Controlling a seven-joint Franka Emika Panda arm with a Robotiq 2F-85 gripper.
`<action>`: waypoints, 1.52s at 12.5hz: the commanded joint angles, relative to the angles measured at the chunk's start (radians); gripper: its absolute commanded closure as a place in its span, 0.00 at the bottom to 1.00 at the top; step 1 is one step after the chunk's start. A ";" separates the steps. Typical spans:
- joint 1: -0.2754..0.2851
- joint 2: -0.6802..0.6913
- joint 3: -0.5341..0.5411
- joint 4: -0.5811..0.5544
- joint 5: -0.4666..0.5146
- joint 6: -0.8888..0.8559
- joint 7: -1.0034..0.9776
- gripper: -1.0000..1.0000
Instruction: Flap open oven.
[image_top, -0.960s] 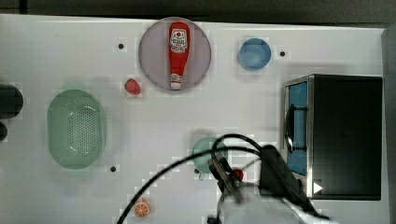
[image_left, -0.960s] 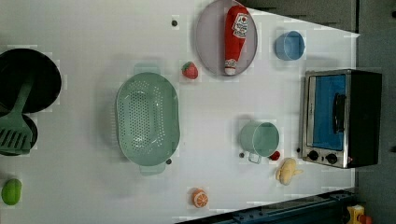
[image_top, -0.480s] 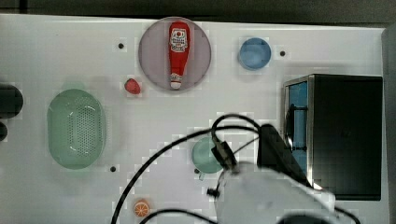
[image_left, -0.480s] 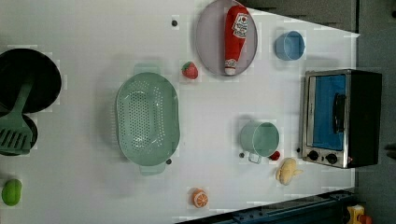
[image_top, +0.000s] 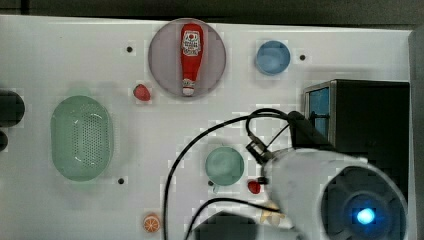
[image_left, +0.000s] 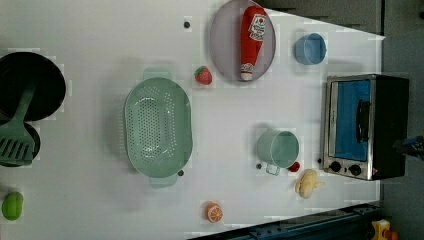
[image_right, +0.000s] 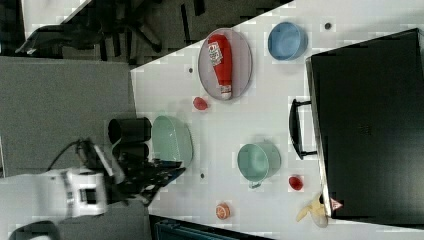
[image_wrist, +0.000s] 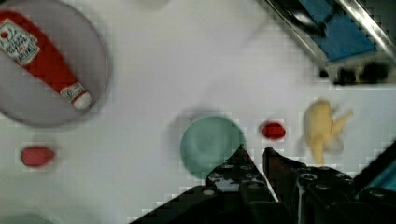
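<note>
On the white table (image_left: 100, 30), the oven (image_left: 365, 127) sits at the left view's right edge with its blue glass door shut. Near its front stand a green cup (image_left: 278, 148), a small red thing (image_left: 295, 166) and a yellow toy (image_left: 308, 183). Farther off are a green strainer (image_left: 157, 127), a ketchup bottle (image_left: 252, 40) on a grey plate (image_left: 222, 45), and a blue bowl (image_left: 310, 48). Up above the cup, the gripper (image_wrist: 254, 156) has its fingers nearly together, holding nothing. A dark floor (image_right: 150, 25) lies past the table.
</note>
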 joint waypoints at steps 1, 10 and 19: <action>-0.032 0.065 -0.101 -0.028 -0.023 0.095 -0.468 0.82; -0.042 0.306 -0.254 -0.076 -0.082 0.518 -0.924 0.82; -0.046 0.461 -0.271 -0.171 -0.100 0.767 -0.922 0.82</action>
